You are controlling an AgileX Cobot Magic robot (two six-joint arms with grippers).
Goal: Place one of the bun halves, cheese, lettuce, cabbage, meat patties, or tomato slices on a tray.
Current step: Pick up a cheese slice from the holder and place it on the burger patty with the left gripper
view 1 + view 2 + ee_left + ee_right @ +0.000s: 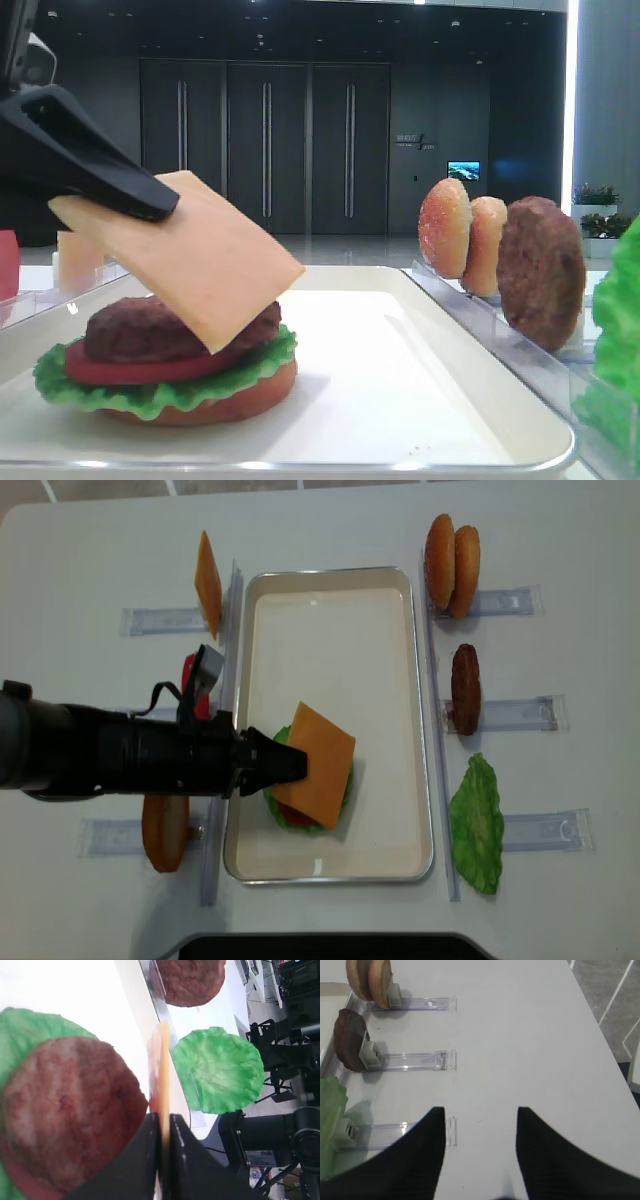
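Cheese slice pinched by one edge in the closed left gripper, held tilted just above the meat patty on the stacked burger, inside the tray, left arm stretched level from the left, right gripper kept open over the table.

No readable text anywhere. A small pale wall sign right of the dark doors carries lettering, too small and blurred to read.
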